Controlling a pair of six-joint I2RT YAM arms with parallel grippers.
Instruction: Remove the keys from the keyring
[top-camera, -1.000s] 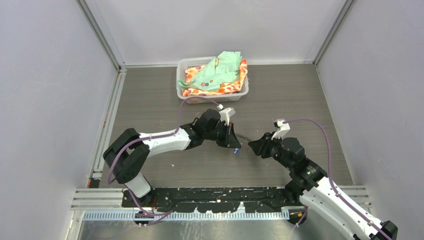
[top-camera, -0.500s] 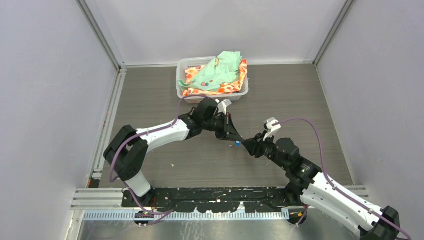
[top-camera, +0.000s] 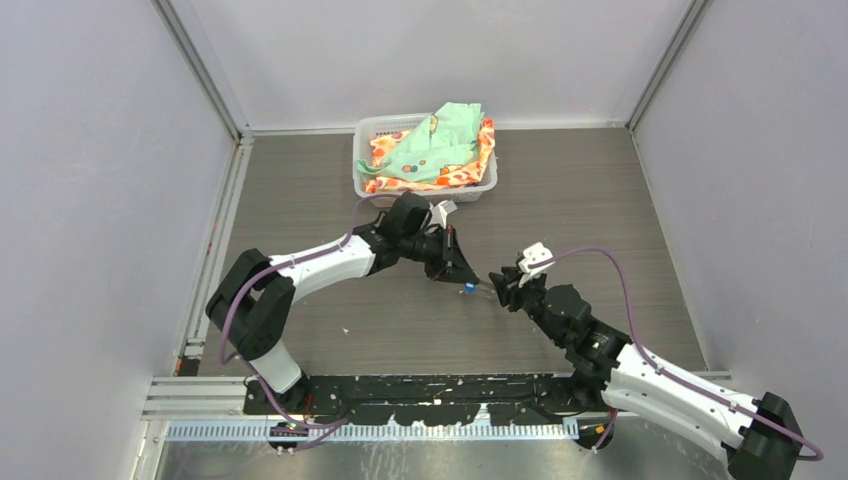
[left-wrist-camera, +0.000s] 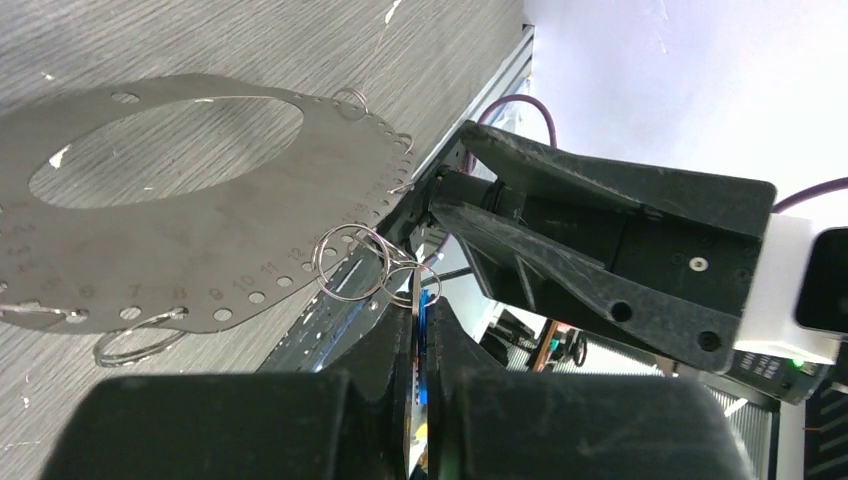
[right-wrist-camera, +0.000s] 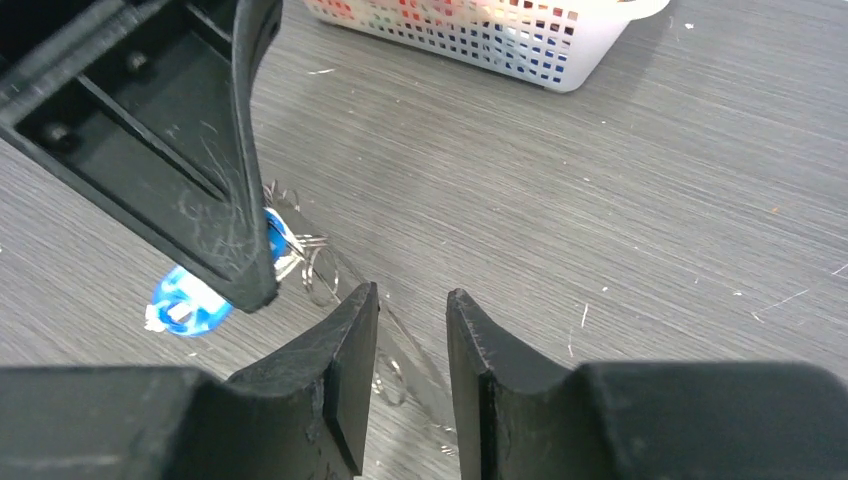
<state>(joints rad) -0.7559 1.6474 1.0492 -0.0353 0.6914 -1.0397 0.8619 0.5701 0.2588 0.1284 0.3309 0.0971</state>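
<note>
The keyring (left-wrist-camera: 200, 250), a thin grey plate with a big hole and small rim holes, hangs above the table by silver loops (left-wrist-camera: 350, 265). My left gripper (left-wrist-camera: 420, 300) is shut on the keys (left-wrist-camera: 424, 312), pinching the blue tag (right-wrist-camera: 185, 305) and a flat metal piece. In the top view the left gripper (top-camera: 463, 280) meets the right gripper (top-camera: 497, 290) at mid-table. In the right wrist view my right gripper (right-wrist-camera: 412, 300) is open, and the plate's thin edge (right-wrist-camera: 410, 352) runs between its fingers (right-wrist-camera: 345, 380) without being pinched.
A white basket (top-camera: 365, 185) with green and orange cloths stands at the back of the table, just behind the left gripper. Its mesh wall (right-wrist-camera: 500, 40) shows in the right wrist view. Grey walls close in the left, right and back sides.
The left gripper has moved back towards the basket with the keys and plate. The right arm has reached slightly forward, and its jaws have widened a little.
</note>
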